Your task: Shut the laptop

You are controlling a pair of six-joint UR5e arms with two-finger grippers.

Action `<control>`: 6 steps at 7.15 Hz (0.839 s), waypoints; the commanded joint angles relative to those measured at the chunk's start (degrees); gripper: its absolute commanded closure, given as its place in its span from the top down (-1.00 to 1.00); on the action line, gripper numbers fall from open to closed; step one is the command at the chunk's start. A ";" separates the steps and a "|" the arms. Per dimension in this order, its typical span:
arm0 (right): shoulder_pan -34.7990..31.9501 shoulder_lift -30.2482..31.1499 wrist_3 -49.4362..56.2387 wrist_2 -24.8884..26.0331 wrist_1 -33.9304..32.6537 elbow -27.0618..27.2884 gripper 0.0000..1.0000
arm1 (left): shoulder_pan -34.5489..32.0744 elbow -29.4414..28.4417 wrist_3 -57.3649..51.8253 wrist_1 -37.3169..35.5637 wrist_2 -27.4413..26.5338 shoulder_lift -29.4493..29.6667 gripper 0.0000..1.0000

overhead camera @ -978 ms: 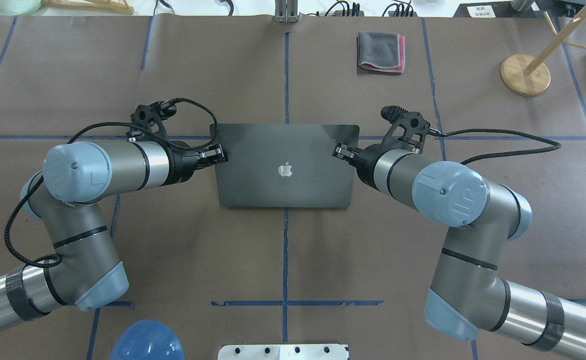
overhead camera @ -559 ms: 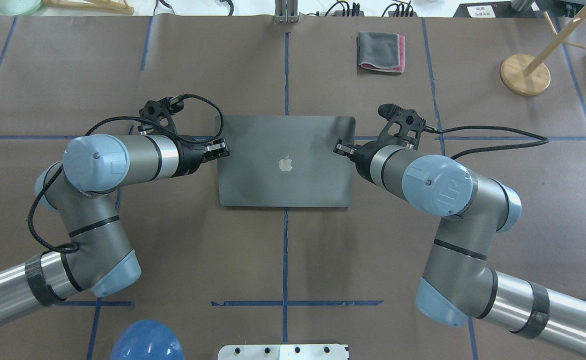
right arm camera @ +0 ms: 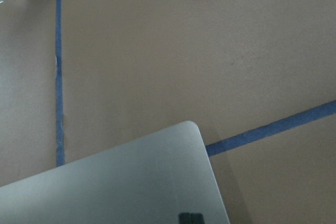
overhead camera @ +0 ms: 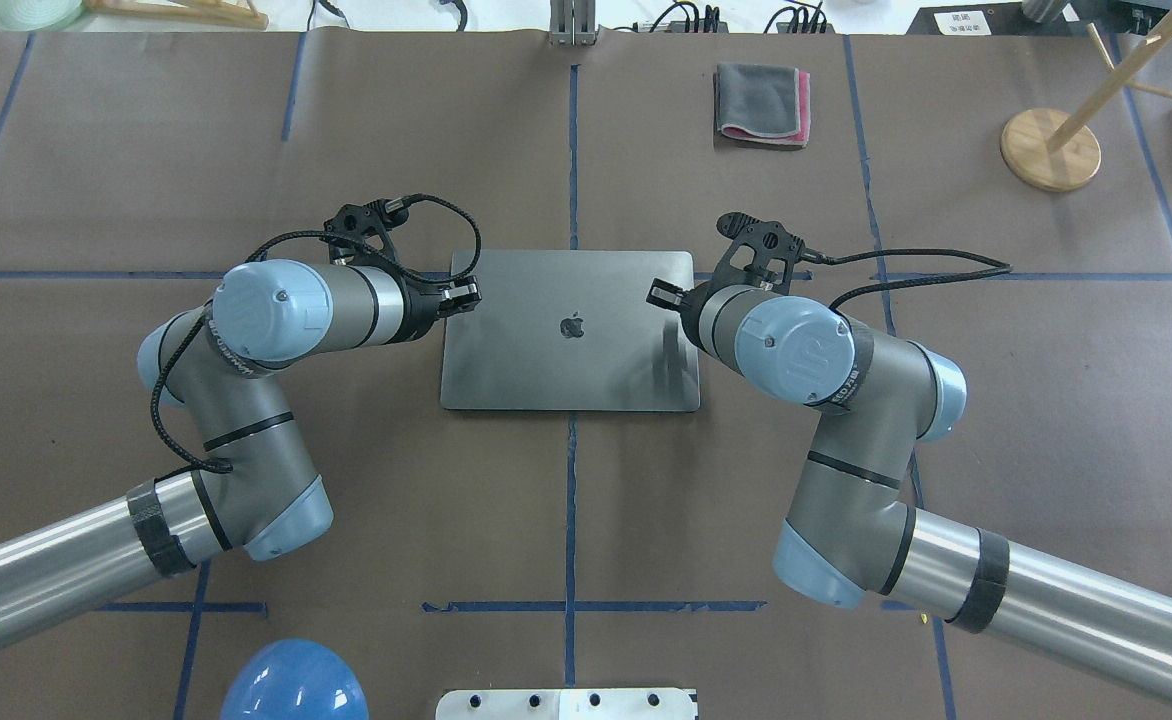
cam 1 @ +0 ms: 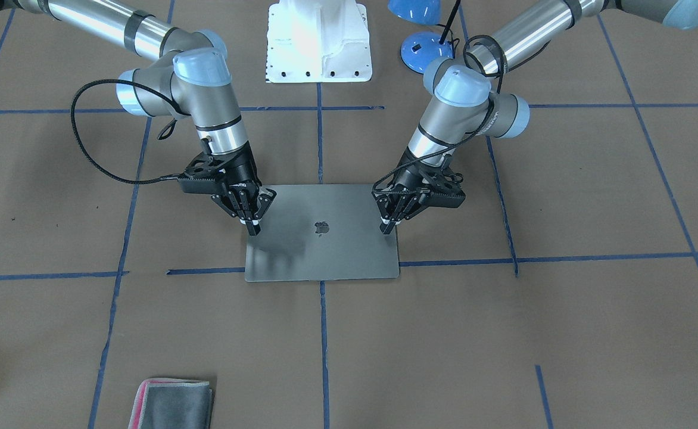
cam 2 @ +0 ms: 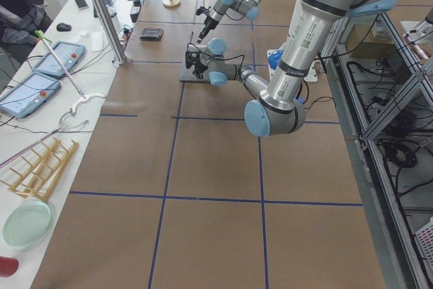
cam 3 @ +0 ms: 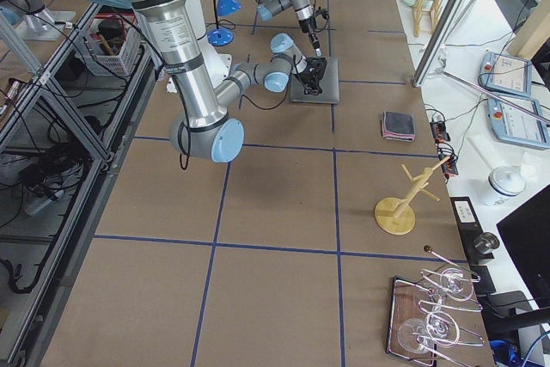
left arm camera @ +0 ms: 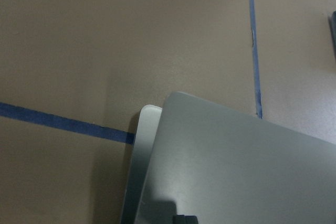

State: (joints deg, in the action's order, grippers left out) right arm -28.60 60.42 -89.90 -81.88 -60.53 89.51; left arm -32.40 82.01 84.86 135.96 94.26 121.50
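Observation:
The space-grey laptop (overhead camera: pixel 571 350) lies at the table's middle with its lid, apple logo up, folded down nearly flat. In the left wrist view the lid (left arm camera: pixel 236 171) sits just above the base's corner. My left gripper (overhead camera: pixel 466 293) is shut, its tip on the lid's left edge; it also shows in the front view (cam 1: pixel 386 226). My right gripper (overhead camera: pixel 658 293) is shut, its tip on the lid's right edge, and shows in the front view (cam 1: pixel 254 228). The screen and keys are hidden.
A folded grey-and-pink cloth (overhead camera: pixel 761 103) lies far behind the laptop. A wooden stand (overhead camera: pixel 1049 148) is at the far right. A blue lamp (overhead camera: pixel 294 682) and the white base plate (overhead camera: pixel 566 703) are at the near edge.
Both grippers moved inward and down with the lid. The lid's outline shrank as it came down toward the base.

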 commanded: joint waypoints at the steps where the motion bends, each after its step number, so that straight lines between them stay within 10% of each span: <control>1: -3.10 -2.40 0.52 -10.50 -3.43 -0.92 -0.64 | -1.25 -0.98 -1.71 -0.08 1.88 1.10 -0.93; 2: -3.74 -2.67 1.04 -12.49 -5.28 -0.83 0.87 | -3.96 -0.89 -1.80 -0.25 9.03 1.02 0.16; 4: -4.09 -1.98 3.05 -14.17 -7.83 0.57 0.99 | -7.14 0.15 -2.07 -2.09 16.38 0.15 0.98; 6: -5.14 -1.62 14.08 -16.03 -21.40 7.30 0.99 | -7.59 10.12 -6.24 -15.29 17.88 -5.72 0.99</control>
State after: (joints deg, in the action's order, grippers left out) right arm -33.12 58.52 -82.13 -97.04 -73.91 92.73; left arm -39.46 86.33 81.69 128.57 110.71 118.99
